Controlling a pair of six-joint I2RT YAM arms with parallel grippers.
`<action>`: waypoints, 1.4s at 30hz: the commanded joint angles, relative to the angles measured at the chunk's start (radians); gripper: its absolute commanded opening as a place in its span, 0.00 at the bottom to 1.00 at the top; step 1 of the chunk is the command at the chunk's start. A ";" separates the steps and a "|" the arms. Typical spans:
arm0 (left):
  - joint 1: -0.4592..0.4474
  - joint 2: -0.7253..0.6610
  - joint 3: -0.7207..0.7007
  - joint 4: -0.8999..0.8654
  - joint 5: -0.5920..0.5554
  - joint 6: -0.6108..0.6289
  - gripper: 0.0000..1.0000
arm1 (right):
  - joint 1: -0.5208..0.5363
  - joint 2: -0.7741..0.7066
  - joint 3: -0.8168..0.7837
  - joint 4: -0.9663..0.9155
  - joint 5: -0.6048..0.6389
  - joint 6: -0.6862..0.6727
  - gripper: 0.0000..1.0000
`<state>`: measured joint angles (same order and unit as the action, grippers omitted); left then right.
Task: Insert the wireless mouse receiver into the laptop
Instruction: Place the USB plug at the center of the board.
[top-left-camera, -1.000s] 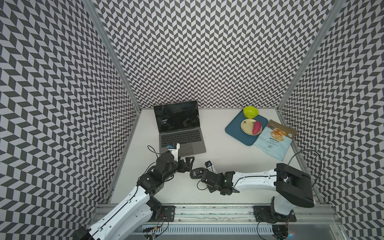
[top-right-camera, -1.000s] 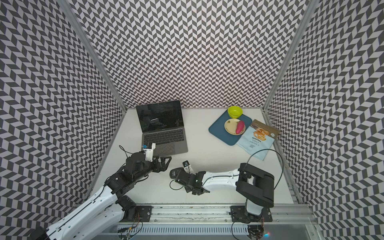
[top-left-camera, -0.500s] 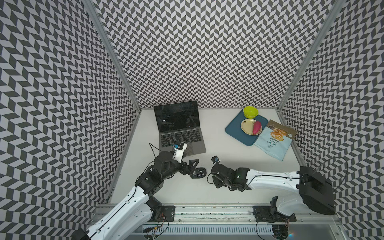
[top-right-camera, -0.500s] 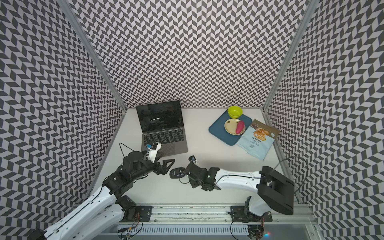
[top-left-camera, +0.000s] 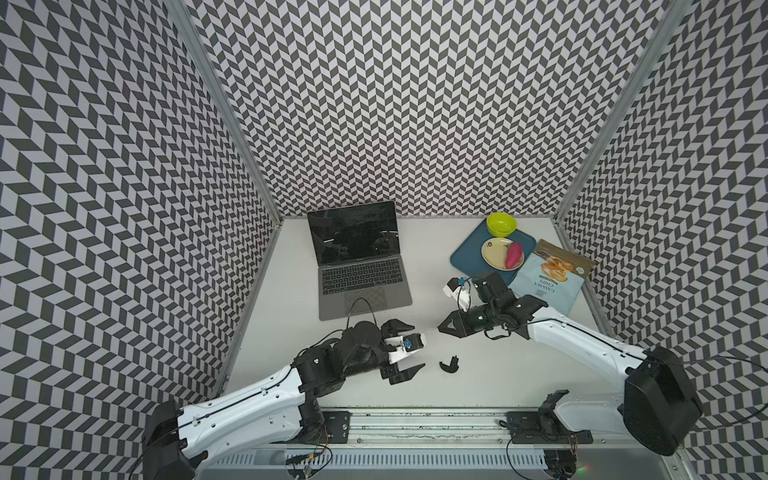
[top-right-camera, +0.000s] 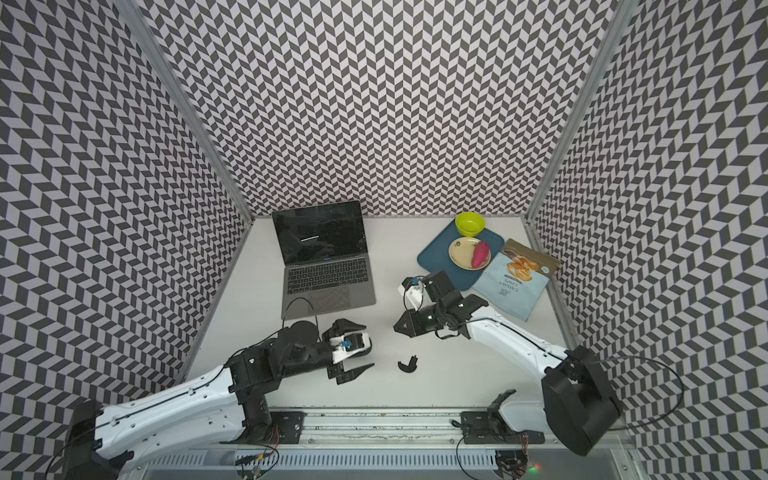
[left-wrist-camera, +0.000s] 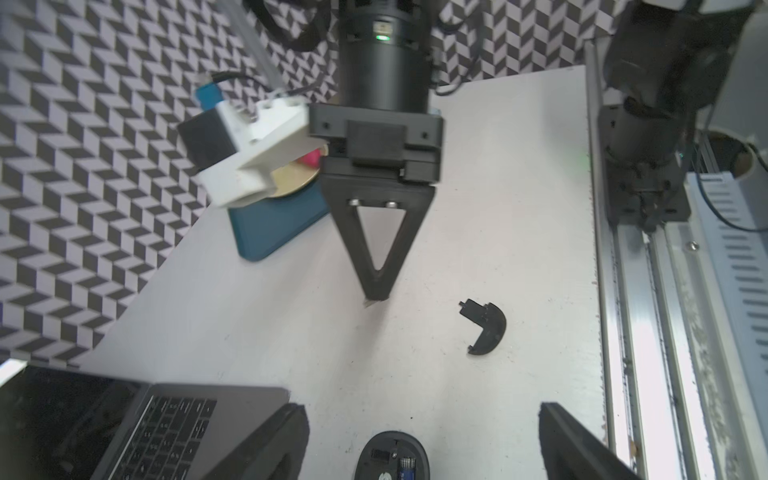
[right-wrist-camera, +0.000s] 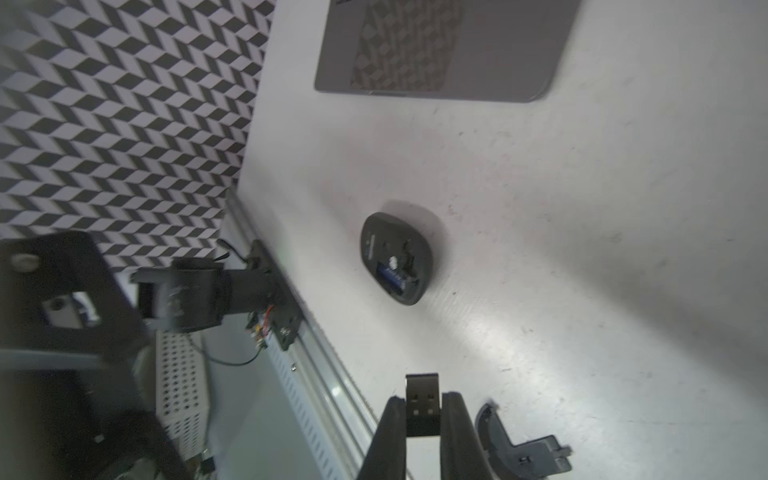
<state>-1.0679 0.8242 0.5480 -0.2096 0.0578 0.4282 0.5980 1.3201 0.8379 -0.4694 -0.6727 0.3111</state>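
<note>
Your right end effector (right-wrist-camera: 422, 401) is clamped on the wireless mouse receiver (right-wrist-camera: 422, 405), one end poking past the tips, likely to meet a port on the laptop (top-left-camera: 361, 278), well apart, while your left end effector (left-wrist-camera: 419, 419) hangs open above the upturned mouse (right-wrist-camera: 395, 257).

**A:** ok, what moved just now?

**B:** right gripper (top-left-camera: 444, 328) backed off the oval black mouse (left-wrist-camera: 392, 455), with the tiny dark USB receiver (right-wrist-camera: 422, 409) pinched in it. left gripper (top-left-camera: 417, 346) slid over the mouse. curved black cover piece (top-left-camera: 449, 365) got uncovered.
</note>
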 joint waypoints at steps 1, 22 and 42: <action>-0.022 0.029 -0.004 0.038 -0.098 0.166 0.92 | -0.003 -0.016 0.043 -0.028 -0.226 -0.038 0.15; -0.039 0.189 0.067 0.135 -0.011 0.268 0.56 | 0.037 0.026 0.059 -0.135 -0.418 -0.163 0.15; -0.083 0.224 0.077 0.139 0.024 0.267 0.15 | 0.040 0.046 0.040 -0.118 -0.396 -0.158 0.15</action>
<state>-1.1358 1.0428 0.6044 -0.1097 0.0479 0.7021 0.6323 1.3510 0.8654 -0.6178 -1.0706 0.1619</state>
